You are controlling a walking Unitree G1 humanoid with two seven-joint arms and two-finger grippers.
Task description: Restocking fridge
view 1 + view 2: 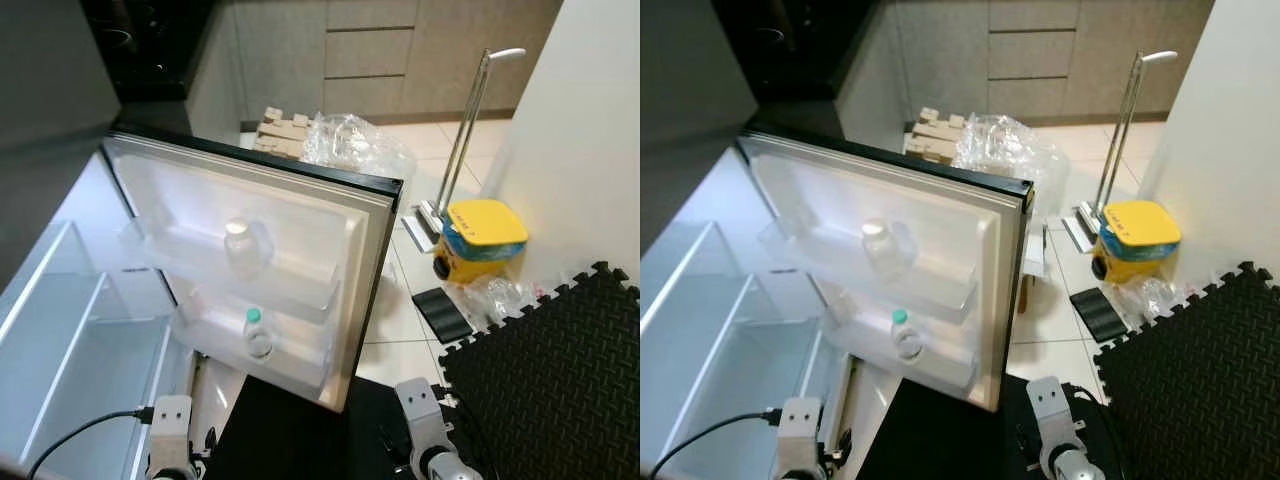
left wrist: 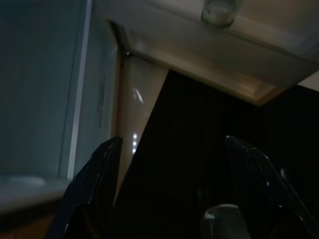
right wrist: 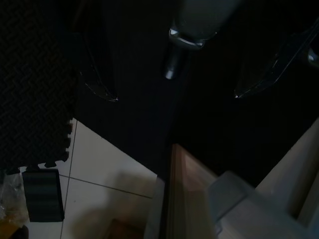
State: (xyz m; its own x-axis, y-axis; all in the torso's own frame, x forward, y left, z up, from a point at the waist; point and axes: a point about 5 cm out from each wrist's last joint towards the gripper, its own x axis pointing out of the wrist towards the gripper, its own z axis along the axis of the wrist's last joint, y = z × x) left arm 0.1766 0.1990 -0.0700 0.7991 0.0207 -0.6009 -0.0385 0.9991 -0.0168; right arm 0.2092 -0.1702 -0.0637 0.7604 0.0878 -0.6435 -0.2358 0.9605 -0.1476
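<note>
Your fridge (image 1: 70,330) stands open at the left, its shelves bare. Its door (image 1: 270,260) swings out toward you, and the two door shelves each carry one bottle: a white-capped jar (image 1: 238,245) on the upper one, a green-capped bottle (image 1: 256,333) on the lower. Beyond the door's far edge lie a black foam mat (image 1: 560,380) on the tiled floor and a yellow bucket (image 1: 482,238). Your left claw (image 2: 169,149) hangs low by the door's bottom edge, fingers wide and empty. Your right claw (image 3: 172,74) hangs over the dark floor, fingers likewise wide, gripping nothing.
</note>
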